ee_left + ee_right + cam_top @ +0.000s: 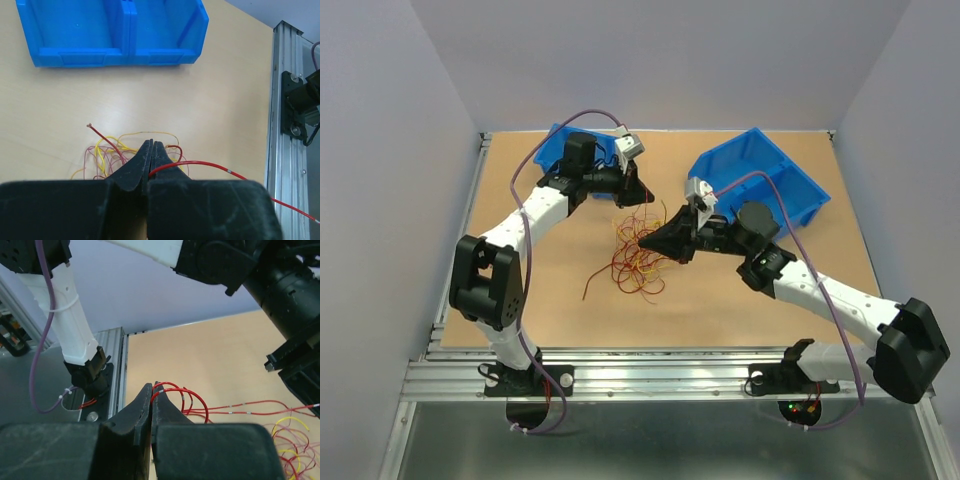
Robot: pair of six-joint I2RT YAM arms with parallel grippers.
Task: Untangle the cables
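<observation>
Cables pinched by L gripper, R gripper.

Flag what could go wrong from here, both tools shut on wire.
1. Left tool and right tool both pinch red wire; if it's one strand looped through the tangle, pulling apart may cinch knots or drag the whole pile.
2. On the right tool the wire sits at the very tips, so it could slip out under tension.
</observation>
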